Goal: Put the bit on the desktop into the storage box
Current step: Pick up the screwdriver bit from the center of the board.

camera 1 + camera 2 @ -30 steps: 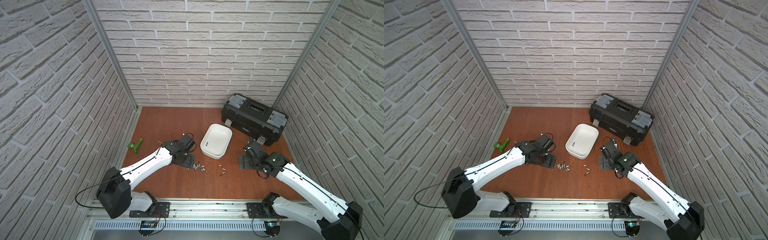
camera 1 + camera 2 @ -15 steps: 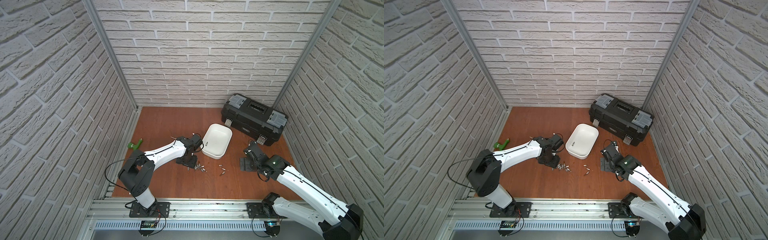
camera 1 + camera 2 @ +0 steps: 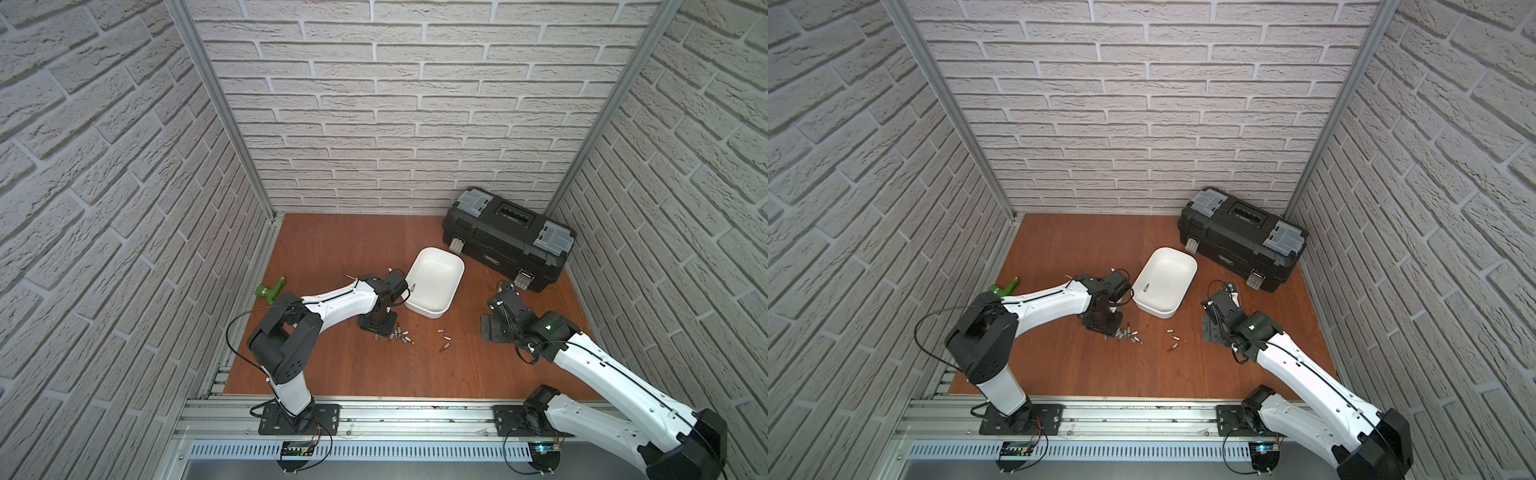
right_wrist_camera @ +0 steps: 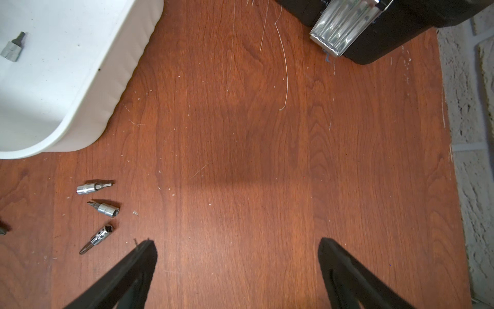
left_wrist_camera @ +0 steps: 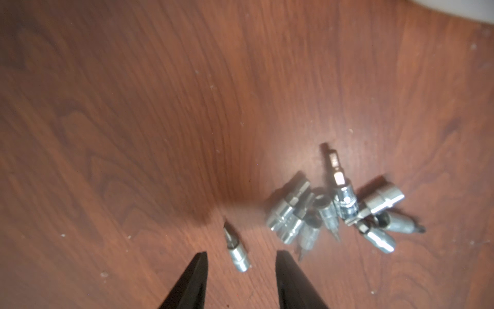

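Observation:
Several silver bits lie on the reddish-brown desktop (image 3: 353,249). My left gripper (image 5: 242,252) points down at the left end of a heap of bits (image 5: 334,211). Its jaws stand part-way apart on either side of a single bit (image 5: 239,259), with a gap on both sides. In both top views the left gripper (image 3: 379,330) is by the front left corner of the white storage box (image 3: 436,274). One bit (image 3: 1146,286) lies inside the box. My right gripper (image 4: 236,246) is wide open over bare wood, with three more bits (image 4: 99,208) to its side.
A big black toolbox (image 3: 507,245) with grey lid compartments stands at the back right, its metal latch (image 4: 339,29) near my right arm. A green tool (image 3: 270,289) lies by the left wall. Brick-patterned walls close three sides, and an aluminium rail (image 3: 395,411) runs along the front.
The left gripper's jaws have narrowed around a single bit. The left arm's elbow has folded up and back while its gripper stayed by the heap. The right arm has barely moved.

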`<state>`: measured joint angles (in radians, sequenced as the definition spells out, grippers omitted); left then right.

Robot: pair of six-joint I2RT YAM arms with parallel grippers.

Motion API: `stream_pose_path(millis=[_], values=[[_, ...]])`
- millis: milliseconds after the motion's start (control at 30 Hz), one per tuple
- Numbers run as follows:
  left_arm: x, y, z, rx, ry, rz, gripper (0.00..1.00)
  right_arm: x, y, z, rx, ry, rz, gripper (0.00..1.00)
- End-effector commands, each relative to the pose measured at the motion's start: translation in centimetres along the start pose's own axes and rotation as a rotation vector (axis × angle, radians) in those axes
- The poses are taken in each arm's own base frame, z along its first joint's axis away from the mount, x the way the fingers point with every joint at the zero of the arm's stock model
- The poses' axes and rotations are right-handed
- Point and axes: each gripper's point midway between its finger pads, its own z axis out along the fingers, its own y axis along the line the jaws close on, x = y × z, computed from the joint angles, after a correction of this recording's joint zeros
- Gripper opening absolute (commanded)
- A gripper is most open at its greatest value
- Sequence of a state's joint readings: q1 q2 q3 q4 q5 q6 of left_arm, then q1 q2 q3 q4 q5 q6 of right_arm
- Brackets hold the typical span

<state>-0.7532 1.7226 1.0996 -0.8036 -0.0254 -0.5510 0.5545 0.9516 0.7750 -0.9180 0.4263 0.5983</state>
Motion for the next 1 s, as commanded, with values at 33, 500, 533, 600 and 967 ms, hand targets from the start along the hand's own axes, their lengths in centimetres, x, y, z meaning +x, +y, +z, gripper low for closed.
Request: stream_pose_path(millis=[33, 500, 533, 600, 967], values=[[0.8, 0.2, 1.1, 0.005, 0.024, -0.018, 0.44, -0.5, 0.1, 0.1, 0.007, -0.028, 0.019, 0.99], [2.0, 0.8, 2.4, -0.007, 0.049, -0.03, 0.35, -1.0, 0.3, 0.2, 0.01, -0.029, 0.011, 0.99], [2.0, 0.8, 2.4, -0.008, 0.049, -0.031, 0.34, -1.0, 0.4, 0.2, 0.01, -0.027, 0.01, 0.99], [2.0, 0.9, 2.5, -0.012, 0.049, -0.03, 0.32, -1.1, 0.4, 0.2, 0.012, -0.027, 0.016, 0.99], [1.7, 0.8, 3.1, -0.013, 0.049, -0.022, 0.21, -1.4, 0.5, 0.1, 0.005, -0.041, 0.031, 0.99]])
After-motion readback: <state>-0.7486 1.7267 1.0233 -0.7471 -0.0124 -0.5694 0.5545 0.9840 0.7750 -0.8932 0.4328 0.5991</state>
